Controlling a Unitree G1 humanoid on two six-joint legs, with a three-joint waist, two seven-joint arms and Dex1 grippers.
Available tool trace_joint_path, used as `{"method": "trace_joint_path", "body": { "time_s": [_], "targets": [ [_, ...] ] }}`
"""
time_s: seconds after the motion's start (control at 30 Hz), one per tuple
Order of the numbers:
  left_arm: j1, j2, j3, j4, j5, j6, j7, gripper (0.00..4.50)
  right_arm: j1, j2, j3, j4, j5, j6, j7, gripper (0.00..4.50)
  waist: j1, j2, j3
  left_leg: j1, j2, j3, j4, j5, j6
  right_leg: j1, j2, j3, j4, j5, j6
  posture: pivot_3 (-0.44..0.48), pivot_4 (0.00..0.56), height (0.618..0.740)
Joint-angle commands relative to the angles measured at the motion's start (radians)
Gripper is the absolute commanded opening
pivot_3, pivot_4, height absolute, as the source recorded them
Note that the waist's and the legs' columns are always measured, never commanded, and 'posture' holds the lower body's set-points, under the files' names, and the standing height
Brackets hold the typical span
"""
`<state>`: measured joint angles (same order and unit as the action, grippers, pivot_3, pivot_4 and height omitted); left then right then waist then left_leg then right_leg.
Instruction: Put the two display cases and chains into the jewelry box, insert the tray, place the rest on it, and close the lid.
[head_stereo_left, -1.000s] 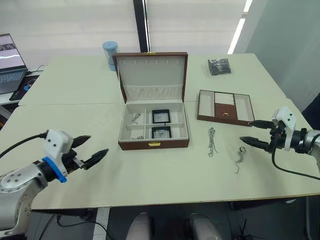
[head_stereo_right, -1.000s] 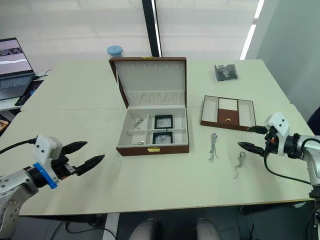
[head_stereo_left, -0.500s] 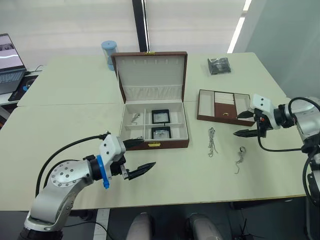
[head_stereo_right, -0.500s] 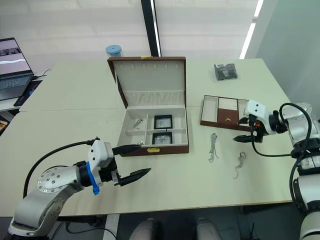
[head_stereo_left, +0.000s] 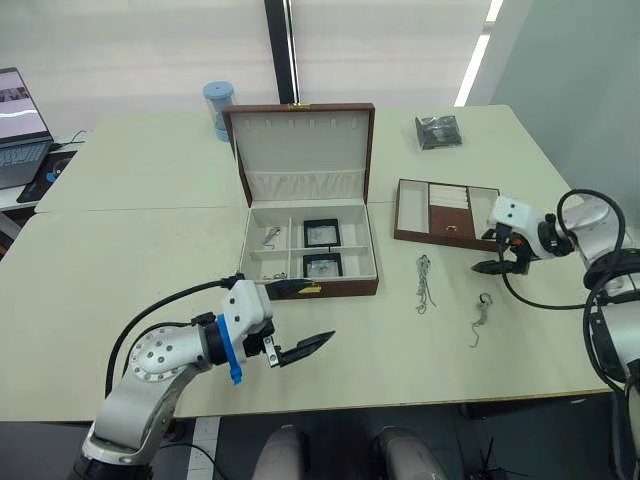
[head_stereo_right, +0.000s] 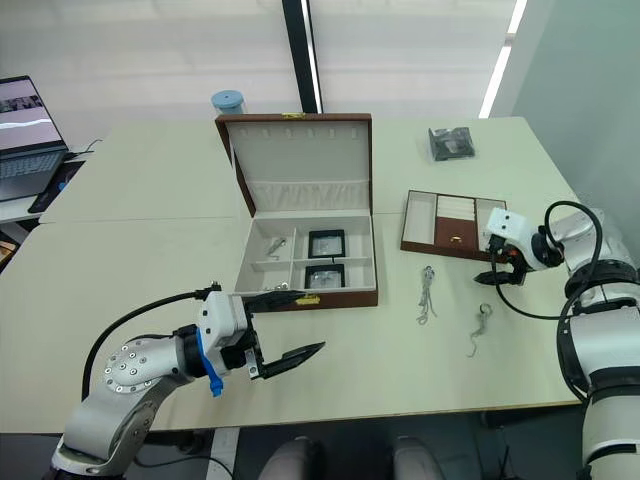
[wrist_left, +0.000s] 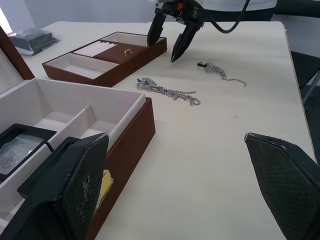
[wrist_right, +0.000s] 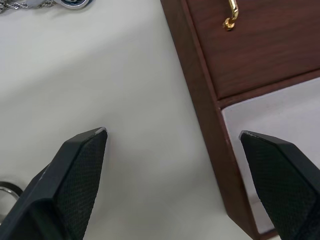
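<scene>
The jewelry box (head_stereo_left: 308, 290) stands open at mid-table with its lid (head_stereo_left: 300, 150) upright. Two black display cases (head_stereo_left: 322, 232) (head_stereo_left: 321, 264) lie in its right compartments, and two short silvery chains (head_stereo_left: 272, 236) (head_stereo_left: 278, 275) lie in its left ones. The tray (head_stereo_left: 448, 213) rests on the table to the right of the box. My left gripper (head_stereo_left: 318, 313) hangs open and empty just in front of the box's clasp side. My right gripper (head_stereo_left: 482, 253) is open at the tray's near right corner, and the tray's wall (wrist_right: 200, 100) lies between its fingers (wrist_right: 75, 170).
A longer doubled chain (head_stereo_left: 424, 283) and a short silvery piece with a ring (head_stereo_left: 480, 317) lie on the table in front of the tray. A dark packet (head_stereo_left: 438, 131) sits at the back right, a blue cup (head_stereo_left: 219, 105) behind the box, and a laptop (head_stereo_left: 20, 120) at the far left.
My left arm has swung in from the left to the front of the box. My right gripper has moved up to the tray's near corner. Both stayed open.
</scene>
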<state>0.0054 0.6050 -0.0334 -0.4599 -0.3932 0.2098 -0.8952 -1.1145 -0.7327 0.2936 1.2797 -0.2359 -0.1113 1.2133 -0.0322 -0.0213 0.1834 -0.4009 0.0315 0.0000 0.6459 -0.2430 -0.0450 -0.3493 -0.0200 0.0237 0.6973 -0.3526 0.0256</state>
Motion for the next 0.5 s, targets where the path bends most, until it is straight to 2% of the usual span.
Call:
{"method": "trace_joint_path", "body": {
  "time_s": [0.03, 0.07, 0.1, 0.13, 0.27, 0.5],
  "targets": [
    [-0.01, 0.001, 0.004, -0.024, -0.005, -0.008, 0.005, 4.5, -0.037, 0.0, -0.022, 0.016, -0.017, 0.001, -0.051, 4.48, 0.0, 0.0, 0.0, 0.0, 0.0, 0.0, 0.0, 0.0, 0.0, 0.0, 0.0, 0.0, 0.0, 0.0, 0.0, 0.0, 0.15, 0.74],
    [-0.011, 0.003, 0.005, -0.024, -0.005, -0.007, 0.005, 4.5, -0.038, 0.003, -0.025, 0.021, -0.018, 0.002, -0.056, 4.08, 0.0, 0.0, 0.0, 0.0, 0.0, 0.0, 0.0, 0.0, 0.0, 0.0, 0.0, 0.0, 0.0, 0.0, 0.0, 0.0, 0.15, 0.74],
    [-0.013, 0.004, 0.005, -0.023, -0.004, -0.007, 0.005, 4.5, -0.039, 0.006, -0.027, 0.024, -0.019, 0.004, -0.058, 3.91, 0.0, 0.0, 0.0, 0.0, 0.0, 0.0, 0.0, 0.0, 0.0, 0.0, 0.0, 0.0, 0.0, 0.0, 0.0, 0.0, 0.15, 0.74],
    [-0.015, 0.006, 0.008, -0.02, -0.004, -0.006, 0.006, 4.5, -0.039, 0.008, -0.028, 0.026, -0.022, 0.005, -0.059, 3.38, 0.0, 0.0, 0.0, 0.0, 0.0, 0.0, 0.0, 0.0, 0.0, 0.0, 0.0, 0.0, 0.0, 0.0, 0.0, 0.0, 0.15, 0.74],
    [-0.029, 0.01, 0.02, -0.007, -0.008, -0.003, 0.011, 4.5, -0.034, 0.013, -0.027, 0.034, -0.037, 0.001, -0.069, 2.23, 0.0, 0.0, 0.0, 0.0, 0.0, 0.0, 0.0, 0.0, 0.0, 0.0, 0.0, 0.0, 0.0, 0.0, 0.0, 0.0, 0.15, 0.74],
    [-0.022, 0.006, 0.015, -0.013, -0.008, -0.005, 0.015, 4.5, -0.038, 0.02, -0.047, 0.041, -0.041, 0.008, -0.07, 0.54, 0.0, 0.0, 0.0, 0.0, 0.0, 0.0, 0.0, 0.0, 0.0, 0.0, 0.0, 0.0, 0.0, 0.0, 0.0, 0.0, 0.15, 0.74]
  ]
}}
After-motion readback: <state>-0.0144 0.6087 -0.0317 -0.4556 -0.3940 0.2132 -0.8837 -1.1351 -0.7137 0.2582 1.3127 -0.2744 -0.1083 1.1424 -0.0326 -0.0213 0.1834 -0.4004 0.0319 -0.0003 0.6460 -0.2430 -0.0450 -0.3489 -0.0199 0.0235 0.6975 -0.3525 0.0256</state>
